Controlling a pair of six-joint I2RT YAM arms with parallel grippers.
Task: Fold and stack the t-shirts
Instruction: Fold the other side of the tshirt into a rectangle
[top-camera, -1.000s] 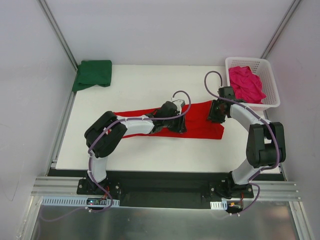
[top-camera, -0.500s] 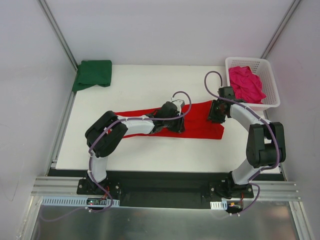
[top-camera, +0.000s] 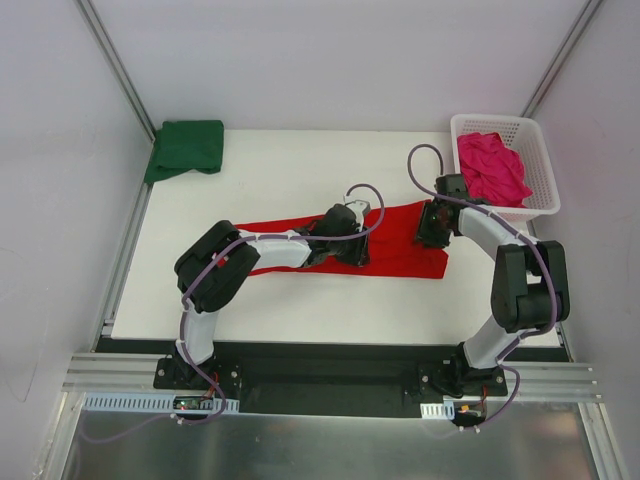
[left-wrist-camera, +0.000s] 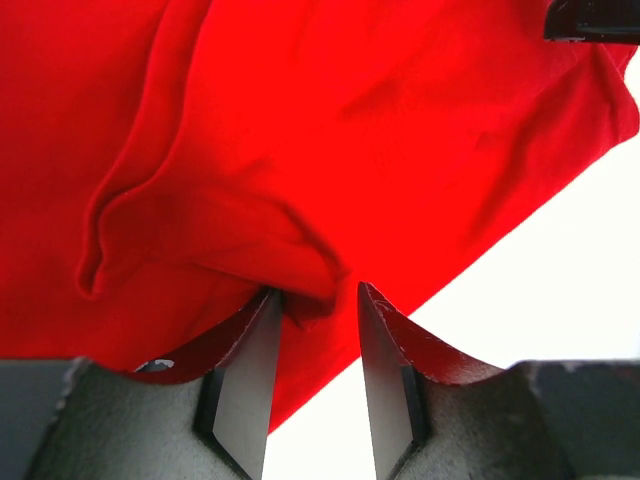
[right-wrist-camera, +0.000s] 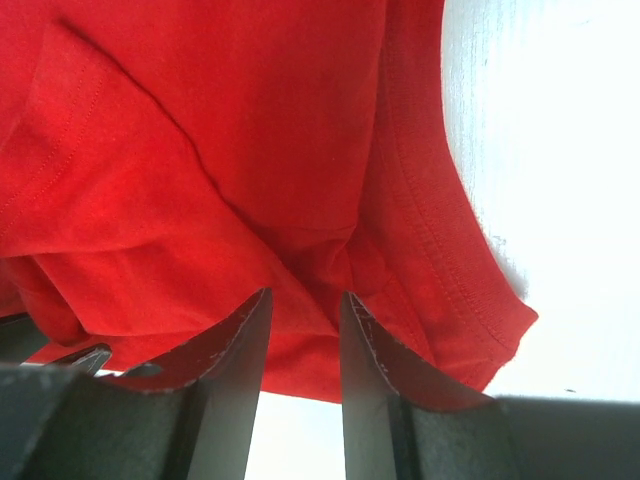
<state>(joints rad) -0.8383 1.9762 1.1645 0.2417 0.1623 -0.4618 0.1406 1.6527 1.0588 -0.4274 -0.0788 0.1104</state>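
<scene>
The red t-shirt (top-camera: 396, 238) lies in a long strip across the middle of the table (top-camera: 300, 175). My left gripper (top-camera: 356, 252) is down on its middle, jaws narrowly apart around a raised fold of red cloth (left-wrist-camera: 300, 270). My right gripper (top-camera: 432, 232) is down on the shirt's right end, jaws part open around a bunched fold near the hemmed edge (right-wrist-camera: 330, 260). The dark green t-shirt (top-camera: 186, 148) lies folded at the far left corner. The magenta-pink t-shirt (top-camera: 492, 168) lies crumpled in the basket.
A white lattice basket (top-camera: 500, 122) stands at the far right corner, close behind my right arm. The enclosure walls and metal posts border the table on the left, right and back.
The left arm's elbow has shifted slightly. Both grippers stay on the red shirt in the same places.
</scene>
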